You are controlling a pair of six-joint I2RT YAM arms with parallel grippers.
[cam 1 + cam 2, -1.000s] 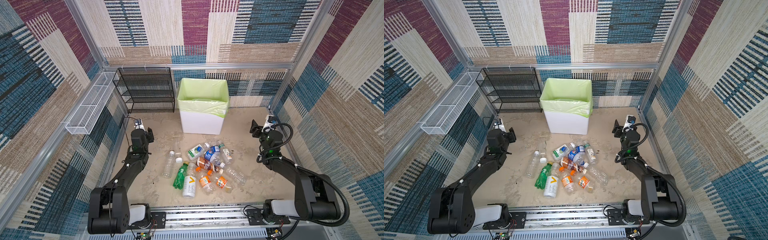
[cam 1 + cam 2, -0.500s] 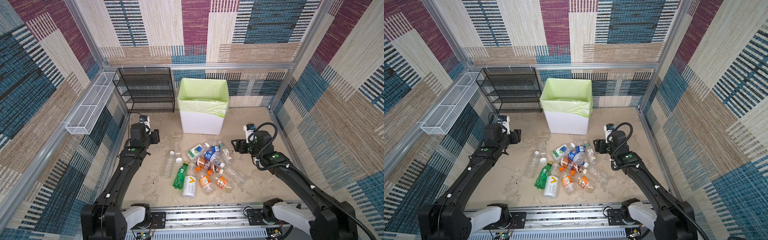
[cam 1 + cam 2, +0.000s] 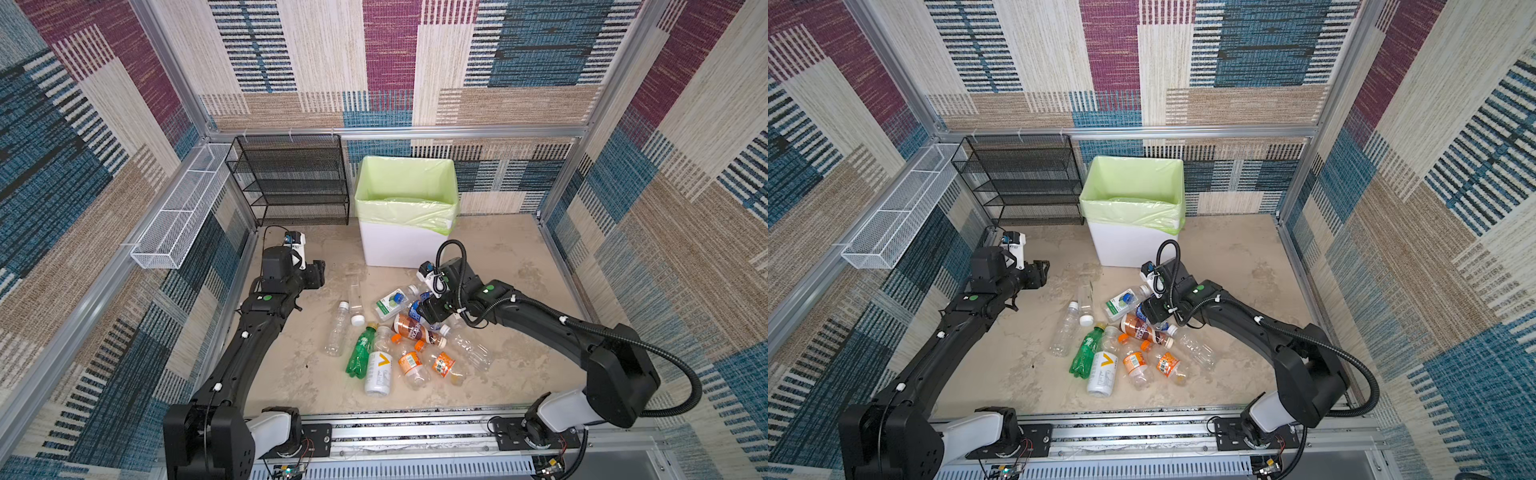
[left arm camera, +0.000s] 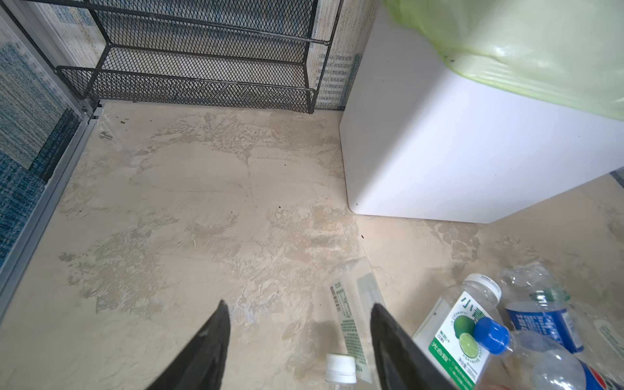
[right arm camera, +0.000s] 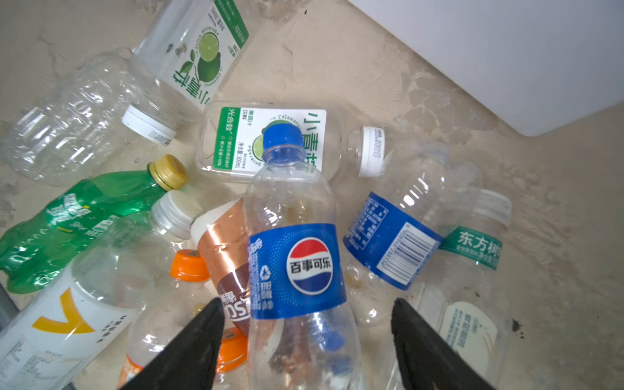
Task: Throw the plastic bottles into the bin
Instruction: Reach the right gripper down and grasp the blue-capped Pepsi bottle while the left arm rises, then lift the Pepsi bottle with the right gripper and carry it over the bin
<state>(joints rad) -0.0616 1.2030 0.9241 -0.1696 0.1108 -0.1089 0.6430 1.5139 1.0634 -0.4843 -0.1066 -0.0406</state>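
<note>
The right arm has swung in from the side. The right gripper (image 5: 305, 304) now hangs over the bottles (image 3: 409, 332) on the floor, jaws spread around a Pepsi bottle (image 5: 297, 270), not yet pinching. The left gripper (image 4: 297, 307), spread and empty, nears a clear bottle (image 4: 347, 293). Beyond stands the bin (image 3: 399, 249); a first pick looks close.

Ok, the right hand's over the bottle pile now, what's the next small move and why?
Probably lower the right hand a little and close on the blue-labelled Pepsi bottle. In the right wrist view its jaws stand open on either side of that bottle, apart from it, and it lies atop the other bottles, so it looks free to lift toward the bin.
</note>
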